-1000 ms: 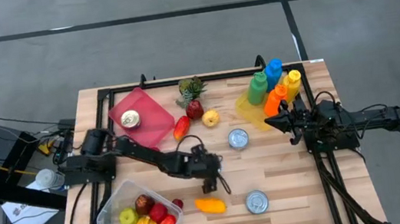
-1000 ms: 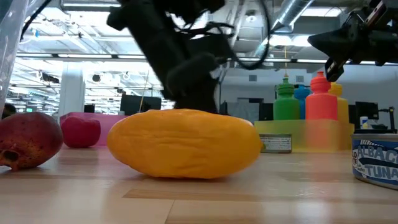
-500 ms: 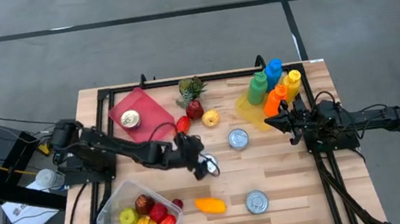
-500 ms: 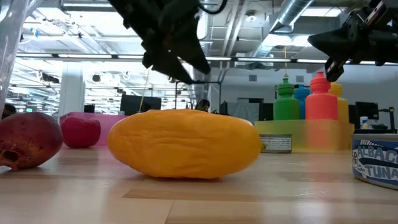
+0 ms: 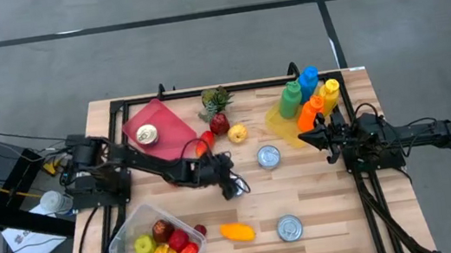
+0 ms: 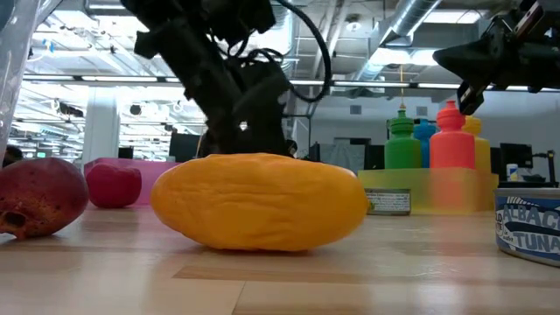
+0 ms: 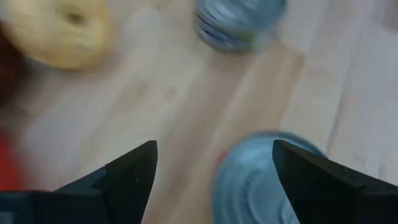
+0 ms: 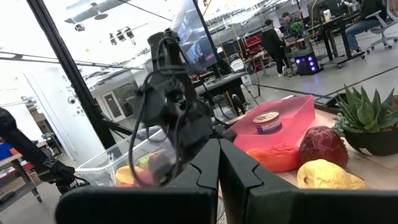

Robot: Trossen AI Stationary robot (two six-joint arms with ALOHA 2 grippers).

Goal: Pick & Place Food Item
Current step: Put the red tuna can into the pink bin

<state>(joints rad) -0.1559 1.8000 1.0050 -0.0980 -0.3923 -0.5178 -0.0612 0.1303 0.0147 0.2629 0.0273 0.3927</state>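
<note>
Left pincer [image 5: 231,181], jaws wide and empty, hovers mid-surface; the red pepper [image 5: 204,143] lies just to its far left, long axis diagonal (left arm much the nearer). The arm overlaps the pepper's lower end; right pincer [image 5: 304,139] waits shut beside the bottles [image 5: 309,98].

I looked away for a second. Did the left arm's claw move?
Yes. The left gripper swung away from the mango, up the table toward the red pepper.
</note>
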